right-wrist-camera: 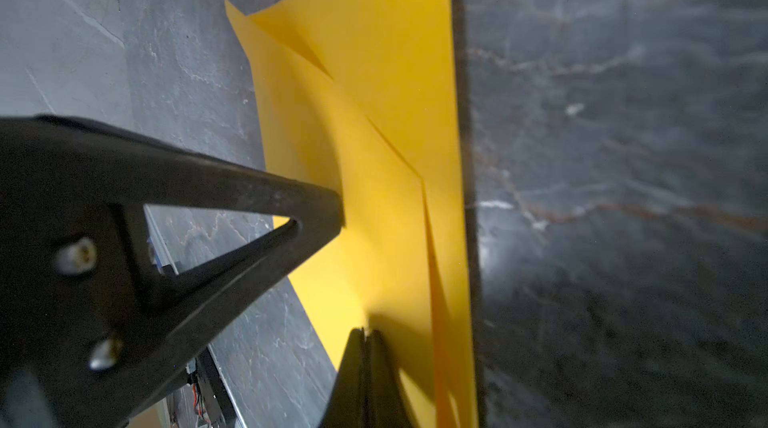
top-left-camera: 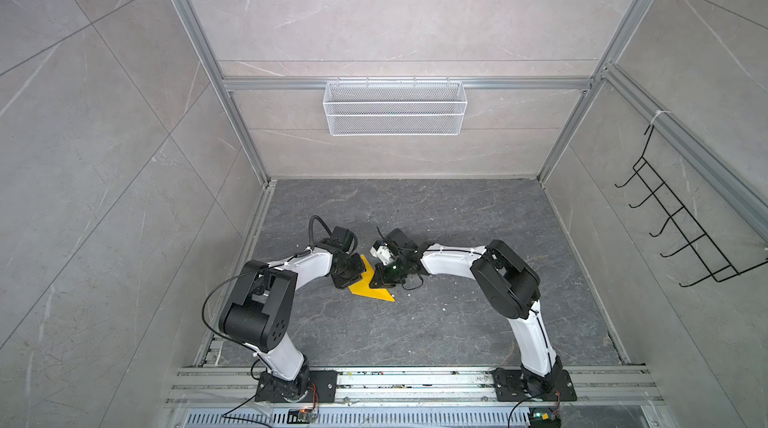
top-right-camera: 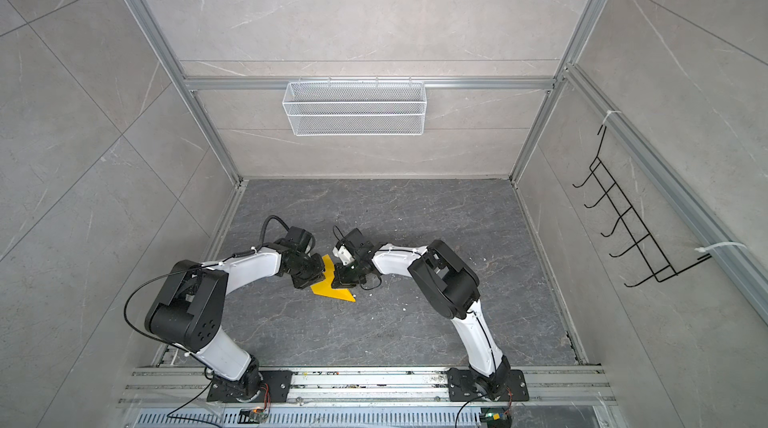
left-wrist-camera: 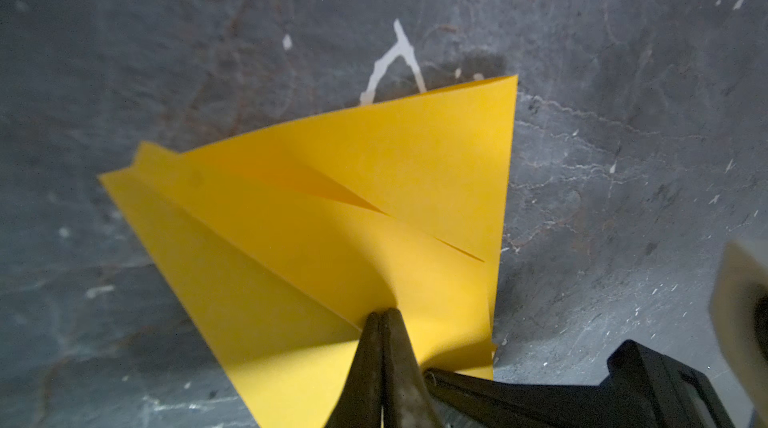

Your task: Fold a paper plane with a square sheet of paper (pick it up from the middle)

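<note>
While both are pressed closed, the black left gripper and black right gripper each press down on top of the bright yellow folded paper plane.

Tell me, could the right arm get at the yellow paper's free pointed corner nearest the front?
Probably yes: the pointed corner juts out close by the right claw, nothing between them. But that claw is shut and pressing on the yellow paper, so it must lift and open first.
</note>
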You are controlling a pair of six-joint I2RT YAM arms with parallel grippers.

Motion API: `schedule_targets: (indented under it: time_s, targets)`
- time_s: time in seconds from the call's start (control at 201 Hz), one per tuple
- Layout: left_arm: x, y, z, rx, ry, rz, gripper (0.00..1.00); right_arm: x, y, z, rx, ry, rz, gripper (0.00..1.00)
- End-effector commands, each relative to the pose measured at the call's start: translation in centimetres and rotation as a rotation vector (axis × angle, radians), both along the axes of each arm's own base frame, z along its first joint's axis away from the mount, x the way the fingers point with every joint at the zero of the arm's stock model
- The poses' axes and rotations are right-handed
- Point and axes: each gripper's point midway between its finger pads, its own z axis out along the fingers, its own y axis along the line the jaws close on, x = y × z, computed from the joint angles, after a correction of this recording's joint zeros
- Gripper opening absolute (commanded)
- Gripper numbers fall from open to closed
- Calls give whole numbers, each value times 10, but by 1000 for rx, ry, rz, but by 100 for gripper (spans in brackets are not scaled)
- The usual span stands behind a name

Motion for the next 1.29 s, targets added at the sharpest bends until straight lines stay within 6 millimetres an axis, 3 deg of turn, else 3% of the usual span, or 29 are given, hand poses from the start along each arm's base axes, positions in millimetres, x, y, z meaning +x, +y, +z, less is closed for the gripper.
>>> schedule_targets:
  time_s: [0.0,0.354,0.817,0.916,1.13,1.205,1.29]
  targets:
    - [-19,21,-25,121,93,21,7,-14,-31,-25,-93,72,-56,1]
    - [-19,22,-27,132,98,15,7,-29,-74,-36,-139,103,-121,1]
    - [-17,23,-25,139,98,13,7,-52,-92,-30,-137,127,-64,2]
    - [-17,23,-25,140,97,14,7,-48,-86,-14,-94,90,-50,2]
    - [-17,23,-24,140,94,17,7,-18,-49,46,76,-70,-42,2]
    - [-17,23,-23,136,93,16,7,-15,-38,55,111,-95,-47,3]
    - [-16,22,-24,133,94,17,7,-9,-29,51,99,-81,-57,2]
